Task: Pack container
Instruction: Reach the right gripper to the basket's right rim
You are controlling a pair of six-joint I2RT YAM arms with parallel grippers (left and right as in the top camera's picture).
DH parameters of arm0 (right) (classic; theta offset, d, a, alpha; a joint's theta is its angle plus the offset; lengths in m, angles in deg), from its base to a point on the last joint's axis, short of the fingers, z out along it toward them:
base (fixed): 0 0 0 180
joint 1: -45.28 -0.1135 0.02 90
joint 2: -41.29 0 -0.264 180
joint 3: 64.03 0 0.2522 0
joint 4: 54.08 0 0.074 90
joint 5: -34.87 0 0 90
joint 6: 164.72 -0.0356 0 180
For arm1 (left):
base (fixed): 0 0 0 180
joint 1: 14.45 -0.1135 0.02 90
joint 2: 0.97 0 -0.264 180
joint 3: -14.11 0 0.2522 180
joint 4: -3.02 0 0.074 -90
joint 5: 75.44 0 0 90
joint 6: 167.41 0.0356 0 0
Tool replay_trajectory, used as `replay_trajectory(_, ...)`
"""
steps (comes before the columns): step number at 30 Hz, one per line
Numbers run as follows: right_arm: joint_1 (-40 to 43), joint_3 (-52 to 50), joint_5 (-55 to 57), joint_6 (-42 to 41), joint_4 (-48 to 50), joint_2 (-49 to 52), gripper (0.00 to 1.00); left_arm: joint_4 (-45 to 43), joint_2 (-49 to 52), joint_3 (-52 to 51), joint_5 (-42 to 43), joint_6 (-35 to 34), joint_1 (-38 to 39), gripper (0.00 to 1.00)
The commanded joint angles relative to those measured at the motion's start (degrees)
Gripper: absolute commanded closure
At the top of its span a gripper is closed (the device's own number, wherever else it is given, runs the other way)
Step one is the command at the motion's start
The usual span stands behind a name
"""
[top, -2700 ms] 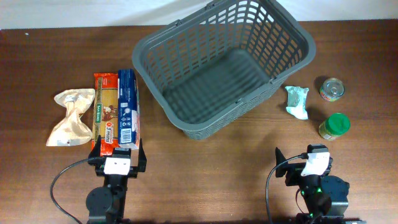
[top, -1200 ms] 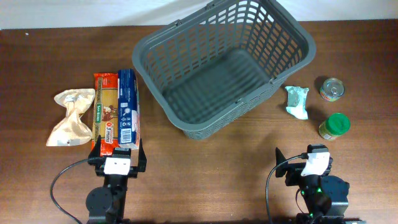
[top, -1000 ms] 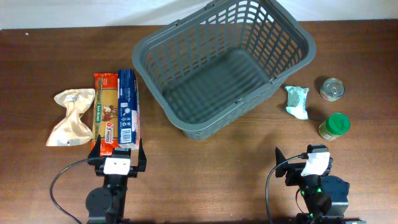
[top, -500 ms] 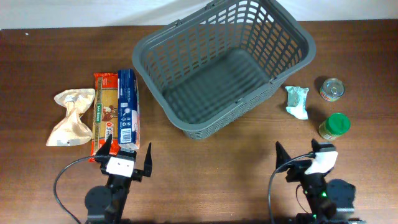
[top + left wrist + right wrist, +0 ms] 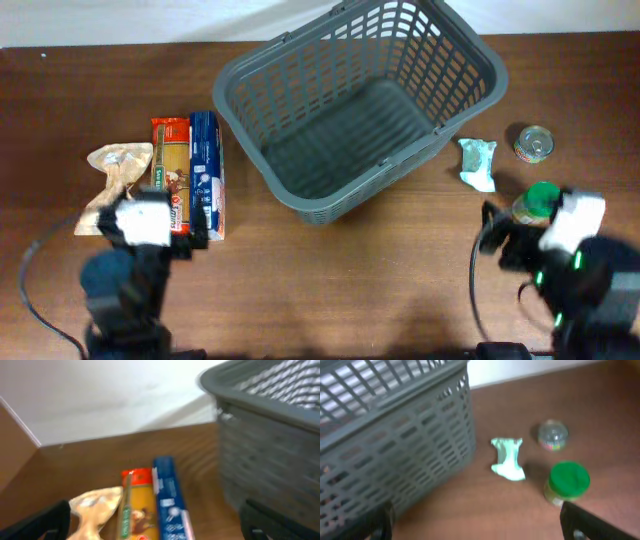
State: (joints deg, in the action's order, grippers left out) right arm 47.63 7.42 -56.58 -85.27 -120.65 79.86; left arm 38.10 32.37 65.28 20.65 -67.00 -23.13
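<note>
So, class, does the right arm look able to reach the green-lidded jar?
Probably yes: the jar stands upright just ahead of the open right gripper, with nothing between them.

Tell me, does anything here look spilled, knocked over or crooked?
Nothing looks spilled or broken. Only the large dark grey plastic basket sits skewed to the edges of the brown wooden table, and it is empty.

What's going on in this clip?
Packing has not begun: the grey basket is empty. The left pincer, open, hangs near the pasta pack, blue box and tan pouch. The right pincer, also open, hangs near the green-lidded jar, can and pale green packet. Neither holds anything.
</note>
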Motion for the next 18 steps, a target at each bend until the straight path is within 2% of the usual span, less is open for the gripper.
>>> replay_trajectory(1,-0.46,12.41,-3.13,-0.7,-2.32,9.73,0.01,3.04,9.16,9.2,7.91,3.43,-4.96,0.01)
replay_trajectory(5,-0.46,27.02,-10.03,-0.48,-4.48,18.88,0.01,8.46,21.05,22.16,19.43,3.37,-12.28,0.01)
replay_trajectory(8,-0.31,37.55,-10.23,-0.48,-4.7,25.16,0.01,11.02,27.8,28.98,24.48,3.37,-15.65,0.01)
replay_trajectory(11,0.83,51.01,-10.05,-0.46,-7.3,34.91,0.01,11.45,32.85,32.37,24.57,3.37,-16.68,0.01)
replay_trajectory(18,1.55,76.74,-10.4,1.27,-16.68,58.49,0.01,11.54,38.34,32.46,24.09,3.37,-16.65,0.01)
